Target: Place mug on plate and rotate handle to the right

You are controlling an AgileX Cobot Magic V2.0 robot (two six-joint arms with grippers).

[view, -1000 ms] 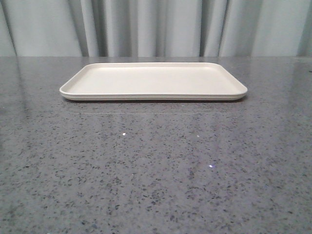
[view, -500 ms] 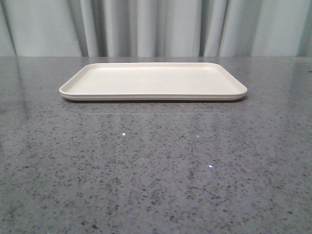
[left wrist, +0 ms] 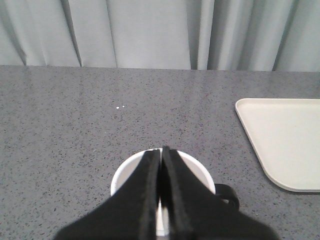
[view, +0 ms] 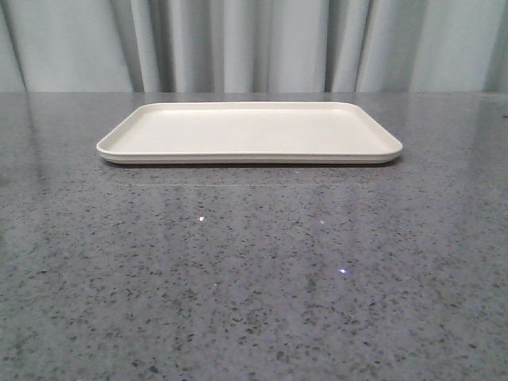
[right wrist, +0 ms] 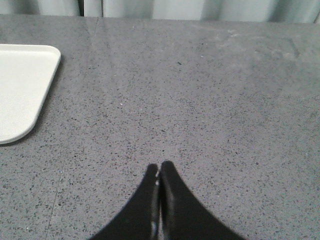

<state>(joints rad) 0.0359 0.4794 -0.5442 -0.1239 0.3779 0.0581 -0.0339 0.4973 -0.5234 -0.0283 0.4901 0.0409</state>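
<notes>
The white mug (left wrist: 124,175) stands on the grey table, seen only in the left wrist view, its black handle (left wrist: 230,195) sticking out on the side toward the plate. My left gripper (left wrist: 161,150) is shut and empty, hovering over the mug's opening and hiding most of it; the mug's printed side does not show. The cream-white plate (view: 250,131) lies empty at the back middle of the table; its left end shows in the left wrist view (left wrist: 285,140) and its right end in the right wrist view (right wrist: 20,85). My right gripper (right wrist: 159,167) is shut and empty over bare table. Neither gripper nor the mug shows in the front view.
The speckled grey tabletop (view: 254,278) stretches from the plate to the front edge. Pale curtains (view: 254,44) hang behind the table's far edge.
</notes>
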